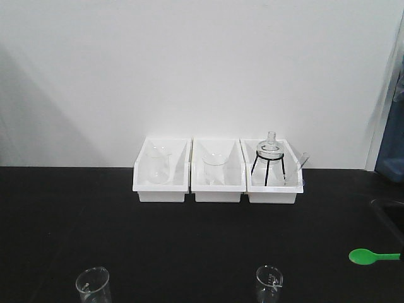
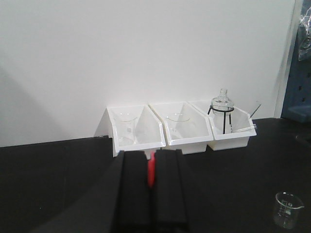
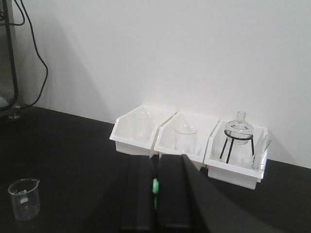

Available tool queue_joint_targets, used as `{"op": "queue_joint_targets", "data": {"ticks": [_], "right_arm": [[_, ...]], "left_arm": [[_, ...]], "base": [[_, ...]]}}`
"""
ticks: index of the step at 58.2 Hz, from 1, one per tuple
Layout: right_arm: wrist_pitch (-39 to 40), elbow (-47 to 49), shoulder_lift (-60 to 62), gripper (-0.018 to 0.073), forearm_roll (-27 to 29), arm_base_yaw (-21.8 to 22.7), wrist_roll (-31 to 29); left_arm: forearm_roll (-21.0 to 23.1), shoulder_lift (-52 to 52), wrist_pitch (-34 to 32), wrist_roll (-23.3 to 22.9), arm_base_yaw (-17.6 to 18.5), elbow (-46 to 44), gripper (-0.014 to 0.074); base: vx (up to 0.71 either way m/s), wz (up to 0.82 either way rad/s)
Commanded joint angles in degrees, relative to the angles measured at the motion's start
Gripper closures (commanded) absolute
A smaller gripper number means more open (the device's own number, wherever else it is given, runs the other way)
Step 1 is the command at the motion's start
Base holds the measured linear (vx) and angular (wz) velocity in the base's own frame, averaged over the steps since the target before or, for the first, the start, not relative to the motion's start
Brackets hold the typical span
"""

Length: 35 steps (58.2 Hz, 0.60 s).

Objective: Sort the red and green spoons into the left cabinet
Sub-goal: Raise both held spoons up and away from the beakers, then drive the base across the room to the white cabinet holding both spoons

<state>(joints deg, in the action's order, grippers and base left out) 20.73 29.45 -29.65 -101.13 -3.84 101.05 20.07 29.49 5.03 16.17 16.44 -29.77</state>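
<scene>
My left gripper (image 2: 151, 160) is shut on the red spoon (image 2: 151, 170), a red strip squeezed between its two black fingers. A sliver of the green spoon (image 3: 155, 186) sits between the black fingers of my right gripper (image 3: 155, 162), which is shut on it. In the front view the green spoon's bowl (image 1: 364, 255) and part of its handle poke in from the right edge, above the black counter; neither gripper shows in that view. The left cabinet is out of view.
Three white open bins (image 1: 216, 190) stand in a row against the white wall; two hold glass beakers, the right one a round flask on a black stand (image 1: 270, 158). Two small beakers (image 1: 93, 286) (image 1: 269, 281) stand near the counter's front edge. A sink edge (image 1: 388, 211) is at the right.
</scene>
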Motion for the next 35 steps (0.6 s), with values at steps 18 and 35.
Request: {"op": "queue_joint_targets", "data": {"ticks": [18, 35], "right_arm": [[-1.79, 1.73, -0.29, 0.0564, -1.01, 0.32, -0.17], [-1.84, 1.73, -0.29, 0.0564, -1.01, 0.32, -0.17]], "left_arm": [[0.17, 0.18, -4.14, 0.03, 0.26, -1.25, 0.0596], [0.17, 0.18, -4.14, 0.03, 0.26, -1.25, 0.0596]], "base": [[-0.09, 0.13], [-0.13, 0.46]]}}
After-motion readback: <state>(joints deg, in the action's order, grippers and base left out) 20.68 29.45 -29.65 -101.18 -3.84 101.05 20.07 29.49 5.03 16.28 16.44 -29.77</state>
